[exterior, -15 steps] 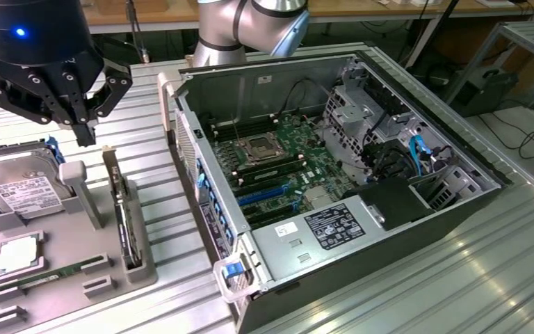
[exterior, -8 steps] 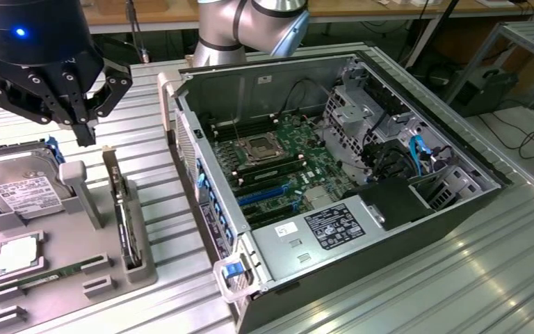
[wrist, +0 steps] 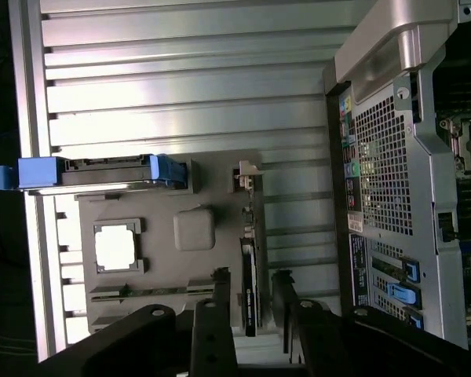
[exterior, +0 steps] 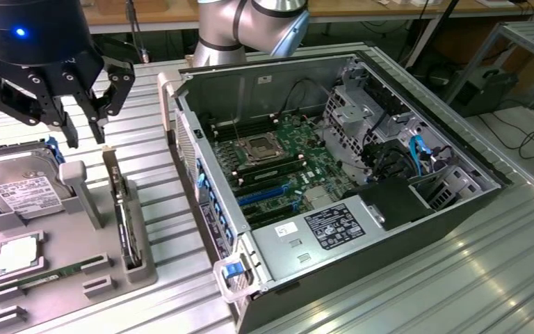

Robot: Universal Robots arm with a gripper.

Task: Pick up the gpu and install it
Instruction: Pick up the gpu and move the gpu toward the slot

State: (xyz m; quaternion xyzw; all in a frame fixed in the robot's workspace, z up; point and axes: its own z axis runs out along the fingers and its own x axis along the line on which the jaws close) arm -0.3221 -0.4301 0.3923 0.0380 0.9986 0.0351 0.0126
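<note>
Leftmost in the exterior view, a grey tray (exterior: 67, 240) lying on the slatted metal table (exterior: 452, 278). At the tray's far left, a silver hard drive (exterior: 17, 189) with a white label, propped up in its cradle, blue rails at its end. Nearer the camera, a square processor chip (exterior: 17, 256) flat in a recess. Beside that, a long thin green memory stick (exterior: 49, 276) lying in its slot.

Above the tray, the black gripper (exterior: 86, 136), hanging clear of everything, fingers apart and holding nothing, a blue light glowing on its body.

Just below those fingertips and slightly to the exterior view's right, the gpu (exterior: 123, 223). Standing on its long edge in a slotted holder at the tray's right side, pale metal bracket at its far end, dark card edge running toward the camera. Not touched, not lifted, not yet in the machine. In the wrist view, two dark fingers (wrist: 210, 330) set apart, with the thin edge of the card showing in the gap between them, farther off on the tray.

Further to the exterior view's right, just beside the tray, the open computer case (exterior: 248, 87) lying on its side. Inside, the green motherboard (exterior: 286, 163) exposed, a bare processor socket (exterior: 258, 149) near its middle. Blue-ended expansion slots (exterior: 265, 196) toward the near side, black and blue cables at the right. Behind the case, the grey robot arm (exterior: 244, 28).
</note>
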